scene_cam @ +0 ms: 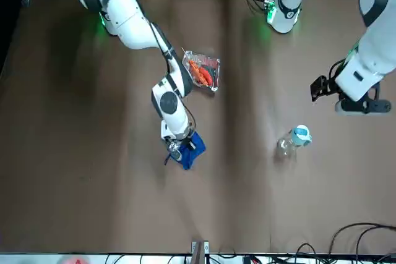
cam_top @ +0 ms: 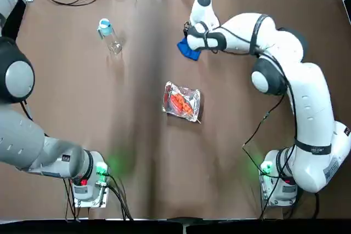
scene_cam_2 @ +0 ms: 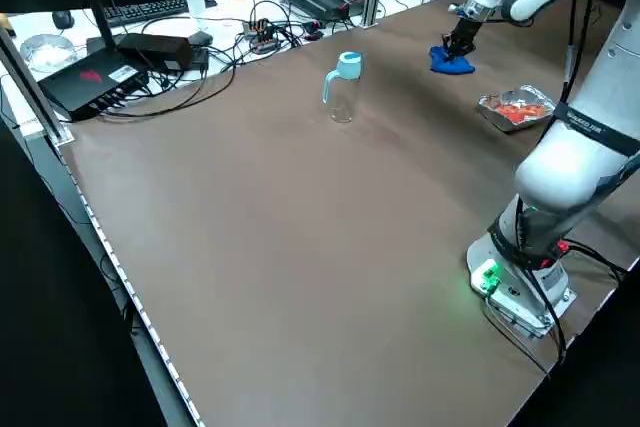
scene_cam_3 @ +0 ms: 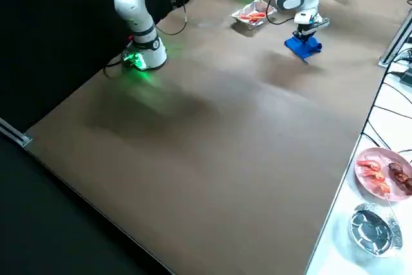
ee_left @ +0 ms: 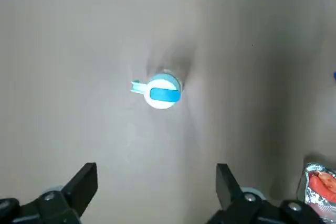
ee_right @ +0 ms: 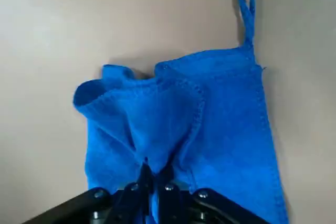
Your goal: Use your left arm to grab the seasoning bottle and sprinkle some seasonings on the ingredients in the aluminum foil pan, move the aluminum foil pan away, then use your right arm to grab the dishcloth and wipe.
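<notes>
R gripper point(ee_right: 148, 174) pinches dishcloth point(ee_right: 226, 124) on table point(cam_top: 137, 152) — arm hides most from above. L gripper point(ee_left: 157, 182) open, cut off in top view. Foil pan point(cam_top: 181, 101) mid-table w/ orange-red ingredients point(cam_top: 180, 103); clear seasoning bottle point(cam_top: 109, 36) — contents unclear.

Both arms reach over the table in the overhead view.
Left gripper point(ee_left: 156, 192) spread open, its arm at left; right gripper point(ee_right: 152, 174) pinched together, upper centre.
</notes>
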Available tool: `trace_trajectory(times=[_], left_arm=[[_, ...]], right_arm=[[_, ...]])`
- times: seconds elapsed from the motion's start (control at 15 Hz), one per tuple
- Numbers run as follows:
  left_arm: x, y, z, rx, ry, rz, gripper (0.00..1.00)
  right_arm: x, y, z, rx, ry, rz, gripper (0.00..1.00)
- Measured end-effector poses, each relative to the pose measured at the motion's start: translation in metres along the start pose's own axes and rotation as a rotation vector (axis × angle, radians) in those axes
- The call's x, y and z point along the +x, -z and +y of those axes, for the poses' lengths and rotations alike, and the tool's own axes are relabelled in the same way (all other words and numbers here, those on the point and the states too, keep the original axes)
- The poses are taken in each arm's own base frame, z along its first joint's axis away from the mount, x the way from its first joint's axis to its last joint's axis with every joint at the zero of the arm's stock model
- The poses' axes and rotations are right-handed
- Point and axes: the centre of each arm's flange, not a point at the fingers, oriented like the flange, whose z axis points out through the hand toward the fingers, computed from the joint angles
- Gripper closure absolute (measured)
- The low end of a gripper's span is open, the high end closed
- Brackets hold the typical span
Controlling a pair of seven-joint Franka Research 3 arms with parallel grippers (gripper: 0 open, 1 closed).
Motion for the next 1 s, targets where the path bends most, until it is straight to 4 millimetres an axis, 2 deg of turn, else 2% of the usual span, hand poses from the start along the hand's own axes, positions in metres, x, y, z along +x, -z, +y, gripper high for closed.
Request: trace_trajectory(times=[0.07,0.13,0.2,0.33,0.47,0.8,1.0], left_arm=[[-0.004,0.01,-0.004,-0.001,0.006,0.016,0.0],[-0.012,0.028,-0.015,-0.003,0.024,0.045,0.0],[-0.015,0.035,-0.019,-0.003,0.03,0.055,0.0],[-0.019,0.04,-0.018,-0.011,0.033,0.061,0.0],[-0.019,0.039,-0.017,-0.033,0.037,0.057,0.0],[-0.024,0.05,-0.027,-0.036,0.052,0.075,0.0],[-0.028,0.051,-0.028,-0.018,0.041,0.059,0.0]], right_arm=[[0.008,0.002,0.005,-0.036,0.025,-0.031,0.93],[0.026,0.004,0.014,-0.065,0.046,-0.076,0.93],[0.029,0.004,0.015,-0.067,0.05,-0.088,0.93],[0.024,0.004,0.014,-0.065,0.053,-0.098,0.93],[0.007,0.003,0.009,-0.058,0.036,-0.105,0.93],[-0.061,0.005,-0.022,0.116,-0.016,-0.073,0.93],[-0.093,0.001,-0.029,0.162,-0.007,-0.075,0.93]])
